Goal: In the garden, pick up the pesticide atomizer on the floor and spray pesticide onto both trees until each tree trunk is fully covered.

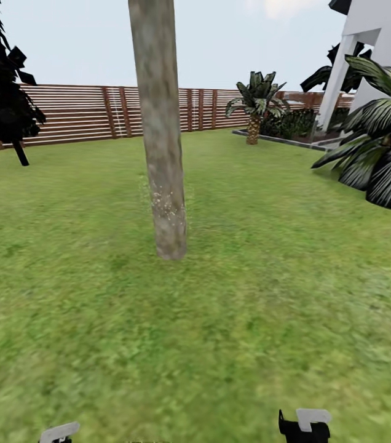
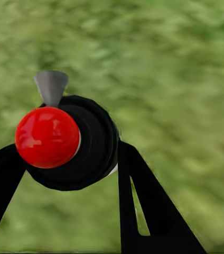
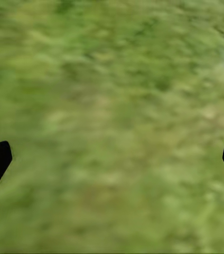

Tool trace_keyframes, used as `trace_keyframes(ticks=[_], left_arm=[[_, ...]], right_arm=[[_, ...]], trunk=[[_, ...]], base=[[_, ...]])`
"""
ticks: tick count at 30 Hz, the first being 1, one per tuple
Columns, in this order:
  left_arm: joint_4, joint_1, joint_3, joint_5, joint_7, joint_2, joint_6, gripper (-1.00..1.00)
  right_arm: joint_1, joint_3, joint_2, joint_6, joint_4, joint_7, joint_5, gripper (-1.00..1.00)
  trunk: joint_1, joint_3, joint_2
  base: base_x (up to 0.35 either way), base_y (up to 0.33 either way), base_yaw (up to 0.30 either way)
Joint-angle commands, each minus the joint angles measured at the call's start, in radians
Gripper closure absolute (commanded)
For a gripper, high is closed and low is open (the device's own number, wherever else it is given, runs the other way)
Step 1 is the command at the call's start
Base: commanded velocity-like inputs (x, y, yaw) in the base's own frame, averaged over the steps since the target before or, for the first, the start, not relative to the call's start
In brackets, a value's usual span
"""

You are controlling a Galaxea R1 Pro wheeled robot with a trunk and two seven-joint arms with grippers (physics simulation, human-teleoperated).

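left gripper (image 2: 70,174) clamped on pesticide atomizer (image 2: 64,140), red knob and grey nozzle poking past fingers (image 2: 149,211). right gripper (image 3: 112,159) spread wide, empty, over lawn (image 1: 251,307). tree trunk (image 1: 161,154) well ahead of both, white pesticide specks (image 1: 165,203) on 1 low band only. risk: nozzle aimed at grass, so spray lands short; upper trunk left bare.
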Motion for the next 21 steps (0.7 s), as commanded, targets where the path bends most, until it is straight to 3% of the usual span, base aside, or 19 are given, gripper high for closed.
trace_keyframes(ticks=[1, 21], left_arm=[[0.0, 0.0, 0.0, 0.0, -0.001, -0.001, 0.0, 1.0], [0.008, 0.0, -0.001, -0.001, 0.001, -0.003, 0.006, 1.0]], right_arm=[[0.0, 0.0, 0.0, 0.0, 0.0, 0.0, 0.0, -1.0], [0.005, 0.0, 0.006, 0.001, 0.0, 0.0, 0.001, -1.0]], trunk=[[0.0, 0.0, 0.0], [0.0, 0.0, 0.0]], base=[[0.0, 0.0, 0.282], [0.0, 0.0, 0.281]])
